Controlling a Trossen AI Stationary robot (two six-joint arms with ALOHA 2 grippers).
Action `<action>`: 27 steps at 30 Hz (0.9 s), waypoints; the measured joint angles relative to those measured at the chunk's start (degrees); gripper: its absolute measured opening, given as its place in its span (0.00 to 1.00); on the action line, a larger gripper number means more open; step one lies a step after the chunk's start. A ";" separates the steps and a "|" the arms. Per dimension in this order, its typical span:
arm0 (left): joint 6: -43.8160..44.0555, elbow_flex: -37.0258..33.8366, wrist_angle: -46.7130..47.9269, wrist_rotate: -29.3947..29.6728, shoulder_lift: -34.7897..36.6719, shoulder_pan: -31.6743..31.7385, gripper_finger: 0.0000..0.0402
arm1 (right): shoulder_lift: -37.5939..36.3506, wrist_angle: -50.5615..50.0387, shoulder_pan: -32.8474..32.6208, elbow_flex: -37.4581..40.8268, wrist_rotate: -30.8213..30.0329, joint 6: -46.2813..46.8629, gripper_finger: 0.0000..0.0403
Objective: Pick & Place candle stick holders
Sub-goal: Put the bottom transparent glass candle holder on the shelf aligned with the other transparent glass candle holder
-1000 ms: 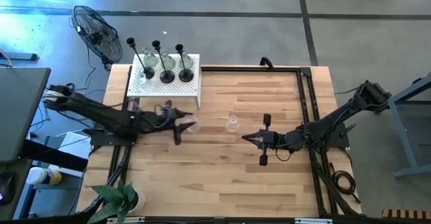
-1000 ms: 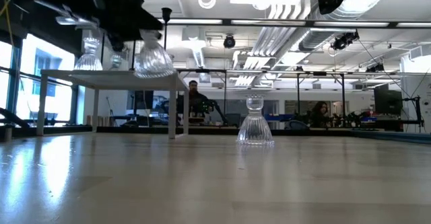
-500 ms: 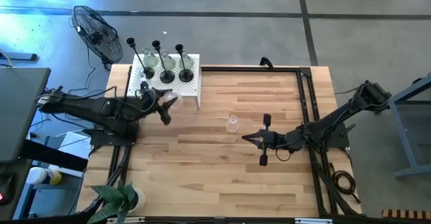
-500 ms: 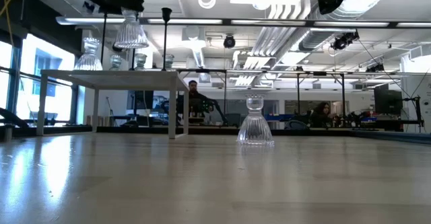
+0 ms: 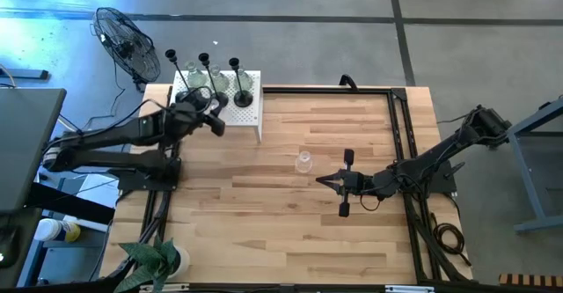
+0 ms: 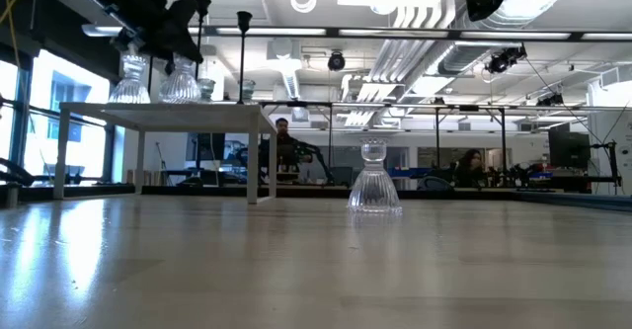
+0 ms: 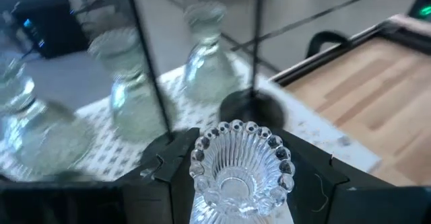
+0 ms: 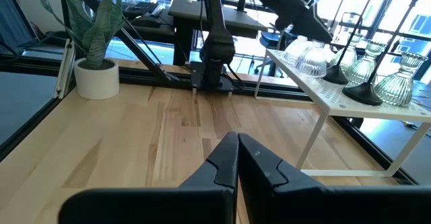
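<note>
My left gripper (image 5: 214, 119) is over the white perforated stand (image 5: 248, 115) at the table's far left, shut on a clear glass candle stick holder (image 7: 239, 167). On the stand are three black holders (image 5: 242, 97) with thin stems and more clear glass ones (image 6: 128, 82), all on their bases. Another clear glass holder (image 5: 303, 162) stands upright on its base on the wood near the table's middle. Just right of it my right gripper (image 5: 331, 180) hovers shut and holds nothing. My left gripper pinches the glass holder below its scalloped cup rim (image 7: 202, 183), one finger (image 7: 158, 177) on each side. The fingers come nearly level from the table's left. The holder is upright with its wide base (image 6: 181, 92) level with the stand's top; whether it rests there I cannot tell.
A black wire-cage fan (image 5: 126, 42) stands beyond the far left corner and a potted plant (image 5: 154, 260) at the near left. Black frame rails (image 5: 400, 152) run along the table's right side. People (image 6: 284, 136) sit in the room behind. Bare wood lies near the front edge.
My left gripper has carried the glass holder from the table's left middle toward the far edge, up over the white stand's edge, then down to the stand's top. It has swung round and tipped closer to level. The holder stayed upright.
</note>
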State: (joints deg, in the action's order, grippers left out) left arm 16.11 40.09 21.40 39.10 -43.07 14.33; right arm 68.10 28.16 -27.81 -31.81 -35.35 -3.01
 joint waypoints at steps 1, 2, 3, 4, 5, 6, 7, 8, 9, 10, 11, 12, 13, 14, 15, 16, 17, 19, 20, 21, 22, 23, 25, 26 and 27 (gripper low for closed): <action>0.45 -0.04 0.72 -0.31 -0.04 0.92 0.42 | -0.02 0.00 0.00 0.00 0.00 0.00 0.00; 0.70 -0.04 0.79 -1.10 -0.27 1.83 0.42 | -0.02 0.00 -0.01 0.00 0.00 0.00 0.00; 0.90 -0.02 0.71 -1.57 -0.37 2.51 0.42 | -0.01 0.00 -0.01 0.00 0.00 0.00 0.00; 0.91 -0.02 0.91 -2.26 -0.37 3.16 0.42 | -0.02 0.00 -0.01 0.00 0.00 -0.01 0.00; 0.93 -0.02 0.96 -2.75 -0.44 3.75 0.42 | -0.02 0.00 0.01 0.00 0.00 -0.02 0.00; 0.93 0.01 0.95 -3.05 -0.67 4.35 0.42 | 0.00 0.00 0.00 0.00 0.00 -0.02 0.00; 0.94 0.03 0.86 -3.31 -0.84 4.78 0.42 | -0.02 0.00 -0.01 0.00 0.00 -0.02 0.00; 0.93 0.07 0.76 -3.51 -0.99 5.16 0.42 | -0.01 0.00 0.01 0.00 0.00 -0.01 0.00; 0.93 0.07 0.73 -3.64 -1.13 5.58 0.42 | -0.02 0.00 0.01 0.00 0.00 0.00 0.00; 0.89 0.07 0.74 -3.76 -1.36 5.97 0.42 | -0.01 0.00 -0.01 0.00 0.00 -0.02 0.00; 0.87 0.07 0.75 -3.91 -1.42 6.30 0.42 | -0.02 0.00 -0.01 0.00 0.00 0.00 0.00; 0.84 0.07 0.79 -4.12 -1.52 6.65 0.42 | -0.01 0.00 -0.01 0.00 0.00 -0.02 0.00; 0.84 0.07 0.82 -4.18 -1.65 6.89 0.42 | -0.02 -0.02 -0.01 0.00 0.00 -0.02 0.00; 0.74 0.07 0.91 -4.19 -1.72 7.09 0.42 | -0.02 0.00 -0.01 0.00 0.00 -0.02 0.00; 0.70 0.07 1.03 -4.14 -1.73 7.08 0.42 | -0.01 -0.01 0.00 0.00 0.01 -0.01 0.00; 0.69 0.07 1.11 -4.11 -1.73 7.04 0.42 | 0.00 -0.02 -0.01 0.00 0.00 -0.01 0.00; 0.69 0.07 1.15 -4.11 -1.73 7.05 0.42 | -0.02 0.00 0.01 0.00 0.02 0.00 0.00; 0.69 0.07 1.21 -4.23 -1.75 7.05 0.42 | -0.02 -0.02 -0.01 0.00 0.00 0.00 0.00; 0.67 0.07 1.23 -4.49 -1.75 7.05 0.42 | 0.00 0.00 0.01 0.00 0.00 -0.02 0.00; 0.67 0.07 1.27 -4.79 -1.75 7.05 0.42 | -0.02 0.00 0.00 0.00 0.00 0.00 0.00; 0.67 0.07 1.26 -4.95 -1.75 7.03 0.42 | -0.01 0.00 -0.01 0.00 0.00 -0.02 0.00; 0.68 0.07 1.25 -4.94 -1.76 7.04 0.42 | -0.02 -0.01 0.00 0.00 0.00 -0.02 0.00; 0.67 0.07 1.24 -4.99 -1.77 7.05 0.42 | -0.01 0.00 -0.01 0.00 0.00 -0.02 0.00; 0.67 0.07 1.25 -4.99 -1.77 7.05 0.42 | -0.02 0.00 -0.01 0.00 0.00 -0.02 0.00; 0.68 0.07 1.24 -4.99 -1.77 7.05 0.42 | -0.01 -0.02 0.00 0.00 0.00 -0.02 0.00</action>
State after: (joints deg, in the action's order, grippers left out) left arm 16.79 40.16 22.64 34.11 -44.84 21.39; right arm 68.09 28.15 -27.81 -31.81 -35.35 -3.03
